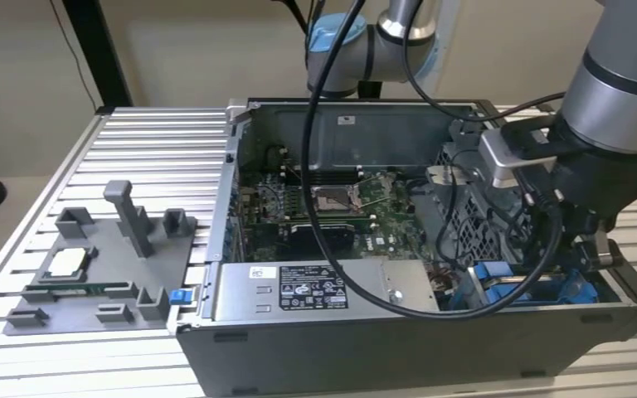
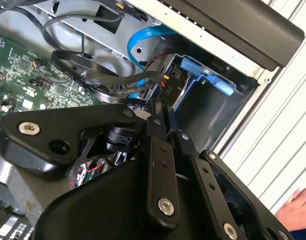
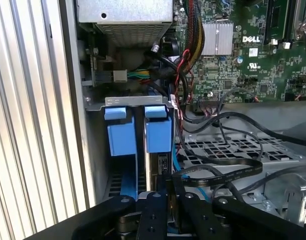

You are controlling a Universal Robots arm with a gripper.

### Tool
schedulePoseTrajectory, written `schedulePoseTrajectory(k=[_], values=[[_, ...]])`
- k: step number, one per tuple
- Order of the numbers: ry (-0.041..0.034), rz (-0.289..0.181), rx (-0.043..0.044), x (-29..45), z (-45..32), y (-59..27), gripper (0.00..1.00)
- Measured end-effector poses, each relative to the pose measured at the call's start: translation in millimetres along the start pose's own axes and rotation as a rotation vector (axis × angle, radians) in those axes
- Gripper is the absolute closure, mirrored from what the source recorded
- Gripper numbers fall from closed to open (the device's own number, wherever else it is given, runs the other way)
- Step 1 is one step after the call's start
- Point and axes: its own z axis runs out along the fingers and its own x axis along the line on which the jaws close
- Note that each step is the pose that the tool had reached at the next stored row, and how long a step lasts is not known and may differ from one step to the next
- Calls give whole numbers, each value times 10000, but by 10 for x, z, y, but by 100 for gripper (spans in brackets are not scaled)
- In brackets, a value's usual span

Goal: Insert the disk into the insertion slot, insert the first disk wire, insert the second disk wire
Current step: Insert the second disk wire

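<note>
My gripper point(image 3: 167, 176) reaches down into the drive corner of the open computer case point(image 1: 407, 340). Its fingers are shut together, and the end of a black flat disk wire point(image 3: 227, 175) meets their tips. In the second wrist view the gripper point(image 2: 159, 106) sits just short of a connector with red and orange leads point(image 2: 166, 80). Two bright blue carriers point(image 3: 157, 131) stand side by side in the insertion slot point(image 3: 138, 102) right in front of the fingers. The disk's own body is mostly hidden inside the carrier. A light blue wire point(image 2: 143, 37) curves above the bay.
The grey labelled power-supply box point(image 1: 308, 290) lies along the case's front. Behind it is the green motherboard point(image 1: 318, 207), and a perforated metal cage point(image 3: 227, 147) is beside the bay. A grey fixture with parts point(image 1: 97, 265) sits at the exterior view's left. A person's hand point(image 2: 297, 207) shows outside the case.
</note>
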Motion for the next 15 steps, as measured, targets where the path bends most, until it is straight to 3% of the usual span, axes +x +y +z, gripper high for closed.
schedulePoseTrajectory(k=[8, 15], values=[[-6, -7, -1, 6, 31, 5, 100], [-5, -8, -4, 16, 108, 19, 100]])
